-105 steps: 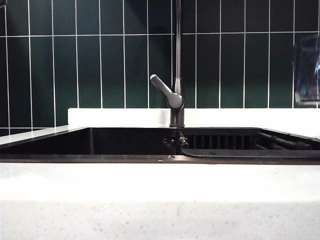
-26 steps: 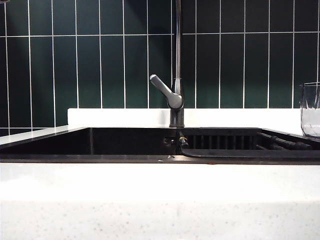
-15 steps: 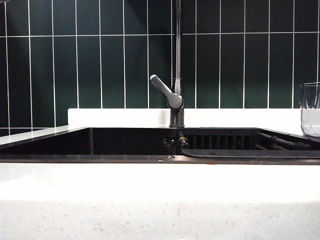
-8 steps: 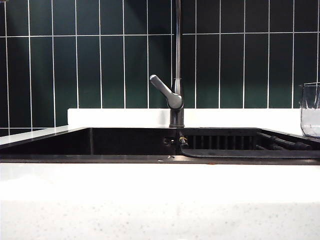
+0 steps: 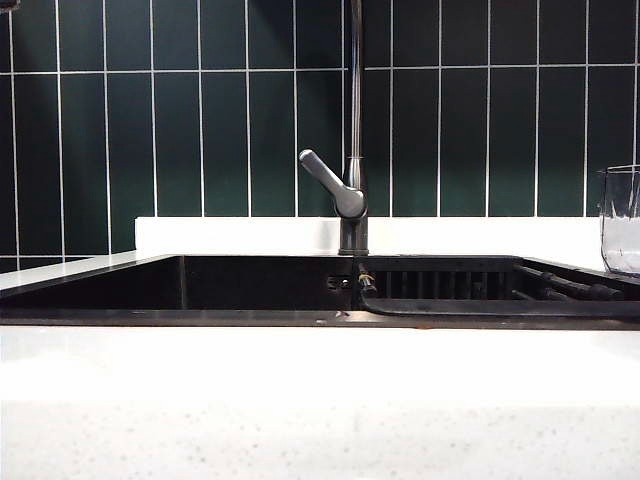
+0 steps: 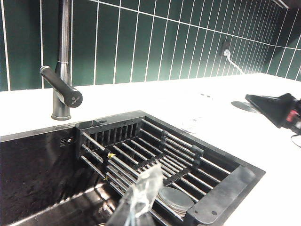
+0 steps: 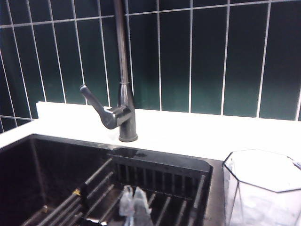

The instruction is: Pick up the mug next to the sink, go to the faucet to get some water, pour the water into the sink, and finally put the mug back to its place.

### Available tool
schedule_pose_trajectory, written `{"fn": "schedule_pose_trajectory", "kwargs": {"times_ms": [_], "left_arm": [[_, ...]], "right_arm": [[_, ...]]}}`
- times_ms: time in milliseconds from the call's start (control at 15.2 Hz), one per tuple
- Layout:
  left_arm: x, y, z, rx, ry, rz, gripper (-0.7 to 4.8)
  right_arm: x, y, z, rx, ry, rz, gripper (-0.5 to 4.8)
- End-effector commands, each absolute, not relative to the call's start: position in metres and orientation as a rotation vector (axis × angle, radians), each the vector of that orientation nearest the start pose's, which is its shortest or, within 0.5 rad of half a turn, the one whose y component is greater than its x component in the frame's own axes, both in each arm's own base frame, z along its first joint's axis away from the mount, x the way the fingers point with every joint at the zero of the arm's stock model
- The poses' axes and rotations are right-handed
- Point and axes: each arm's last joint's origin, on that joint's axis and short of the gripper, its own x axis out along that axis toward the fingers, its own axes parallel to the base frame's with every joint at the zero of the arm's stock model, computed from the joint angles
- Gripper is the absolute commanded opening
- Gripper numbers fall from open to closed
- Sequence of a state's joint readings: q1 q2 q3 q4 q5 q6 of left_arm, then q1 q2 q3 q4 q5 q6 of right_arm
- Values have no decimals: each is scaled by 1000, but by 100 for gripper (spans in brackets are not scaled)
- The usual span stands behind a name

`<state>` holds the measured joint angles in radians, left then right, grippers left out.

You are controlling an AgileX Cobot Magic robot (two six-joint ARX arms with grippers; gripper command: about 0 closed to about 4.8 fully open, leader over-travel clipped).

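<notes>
The clear mug point(image 5: 622, 220) stands upright on the white counter at the far right edge of the exterior view, beside the sink point(image 5: 250, 318); neither gripper holds it. In the right wrist view the mug point(image 7: 263, 188) is close by, to the side of my right gripper point(image 7: 134, 203), which is shut and empty over the ribbed drainer. My left gripper point(image 6: 141, 195) is shut and empty above the sink point(image 6: 221, 200). The faucet point(image 5: 352, 200) rises behind the basin, its lever slanting left. Both wrist views also show the faucet point(image 6: 61, 89) point(image 7: 123, 113). Only a small dark bit of a gripper appears in the exterior view, at the top left corner.
Dark green wall tiles back the white speckled counter point(image 5: 320, 400). A ribbed black drainer point(image 6: 155, 150) fills the sink's right part, with a round drain cover point(image 6: 175, 200) below it. A black pointed part with a cable point(image 6: 277, 109) reaches in over the counter.
In the exterior view nothing has moved over the last second. Much earlier the mug was a blur higher at the right edge; it now stands on the counter.
</notes>
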<state>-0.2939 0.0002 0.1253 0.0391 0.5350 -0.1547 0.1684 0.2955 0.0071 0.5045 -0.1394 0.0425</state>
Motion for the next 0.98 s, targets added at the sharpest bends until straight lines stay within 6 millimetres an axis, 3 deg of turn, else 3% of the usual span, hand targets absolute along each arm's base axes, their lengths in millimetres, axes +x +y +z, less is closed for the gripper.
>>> {"fn": "schedule_pose_trajectory", "kwargs": {"times_ms": [66, 590, 984], "left_arm": [[75, -38, 209, -127, -103, -838, -6], [76, -38, 207, -129, -91, -839, -6], [77, -38, 199, -146, -19, -825, -5]], "right_arm": [[96, 28, 179, -11, -155, 232, -6], [88, 39, 172, -153, -102, 186, -6], [88, 39, 172, -154, -100, 180, -5]]}}
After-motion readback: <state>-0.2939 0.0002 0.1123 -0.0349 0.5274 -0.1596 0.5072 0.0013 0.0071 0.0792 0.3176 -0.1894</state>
